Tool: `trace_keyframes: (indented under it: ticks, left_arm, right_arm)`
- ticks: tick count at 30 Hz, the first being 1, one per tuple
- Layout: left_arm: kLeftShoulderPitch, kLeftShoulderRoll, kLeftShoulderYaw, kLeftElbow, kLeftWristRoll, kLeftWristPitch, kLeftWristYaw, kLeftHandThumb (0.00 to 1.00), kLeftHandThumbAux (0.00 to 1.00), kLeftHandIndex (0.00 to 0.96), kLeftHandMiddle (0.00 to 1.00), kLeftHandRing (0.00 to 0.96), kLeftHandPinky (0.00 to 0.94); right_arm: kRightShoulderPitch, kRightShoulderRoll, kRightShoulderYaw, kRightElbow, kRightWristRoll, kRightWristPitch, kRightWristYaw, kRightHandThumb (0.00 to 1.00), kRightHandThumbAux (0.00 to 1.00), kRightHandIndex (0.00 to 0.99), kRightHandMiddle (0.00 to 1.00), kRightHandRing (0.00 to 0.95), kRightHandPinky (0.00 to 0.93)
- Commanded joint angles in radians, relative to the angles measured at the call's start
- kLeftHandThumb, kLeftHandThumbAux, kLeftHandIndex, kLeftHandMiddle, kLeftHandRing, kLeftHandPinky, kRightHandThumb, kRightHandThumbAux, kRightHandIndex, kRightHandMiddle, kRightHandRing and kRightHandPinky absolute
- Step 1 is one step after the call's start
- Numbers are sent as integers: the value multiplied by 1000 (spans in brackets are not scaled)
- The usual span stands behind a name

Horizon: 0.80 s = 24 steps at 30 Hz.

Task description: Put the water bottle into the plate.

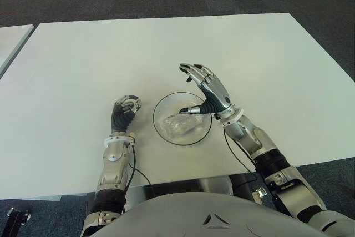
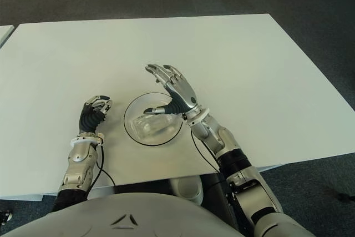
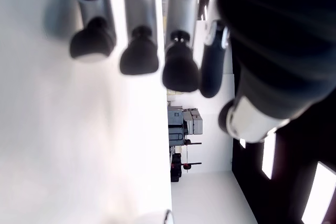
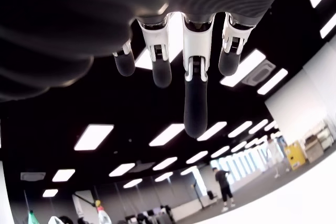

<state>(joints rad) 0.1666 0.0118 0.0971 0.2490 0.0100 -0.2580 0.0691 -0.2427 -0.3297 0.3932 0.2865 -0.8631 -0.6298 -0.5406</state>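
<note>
Just below the middle of the eye views, the clear, crumpled plastic water bottle (image 1: 178, 124) lies on its side inside the round transparent plate with a dark rim (image 1: 162, 132), which sits on the white table (image 1: 166, 48). The right hand (image 1: 206, 88) shows at the plate's right edge, reaching toward the frame's centre, with its fingers (image 4: 195, 103) spread and extended, holding nothing; the thumb points down toward the bottle's upper end, and whether it touches cannot be told. The left hand (image 1: 125, 111) shows just left of the plate, its fingers (image 3: 137, 56) curled and empty. By this layout, the placing looks done and only clearing the right hand remains. The risk lies in that retreat: if the thumb or wrist drags low across the rim, it could nudge the light bottle, roll it out, or slide the plate toward the near table edge, which lies not far below it.
</note>
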Motion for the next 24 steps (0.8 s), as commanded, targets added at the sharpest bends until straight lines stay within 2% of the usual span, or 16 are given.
trace_keyframes:
  ticks: [1,6,10,15,17,19,22,24]
  left_arm:
    - [21,-4,-2,30,-2,30,-2,713,710,438,807,823,836]
    - [22,-3,-4,28,4,31,1,713,710,438,806,821,835]
    - [22,-3,-6,27,8,36,2,713,710,437,805,821,835]
    - [23,-5,-6,24,11,42,5,713,710,437,807,823,837]
    - [23,-7,-6,22,10,44,5,713,710,437,808,824,837]
    - [24,-8,-6,20,9,47,3,713,710,437,809,825,839]
    - [27,-11,-7,13,8,47,4,713,710,437,810,826,839]
    - [28,-12,-7,10,7,47,2,713,710,438,811,827,840]
  right_arm:
    - [-15,9,14,32,-67,11,-104,0,279,0,0,0,0]
    - [-22,11,20,49,-106,29,-183,0,282,0,0,0,0]
    - [-21,24,16,63,-87,18,-231,0,286,0,0,0,0]
    - [-13,38,0,73,-14,-11,-228,0,297,0,0,0,0]
    - [-15,51,-18,94,43,-36,-221,0,304,0,0,0,0]
    - [-12,72,-38,112,105,-55,-213,0,343,0,0,0,0]
    - [10,114,-74,110,181,-27,-191,0,420,0,0,0,0]
    - [41,108,-109,153,209,-29,-214,15,468,0,0,0,0]
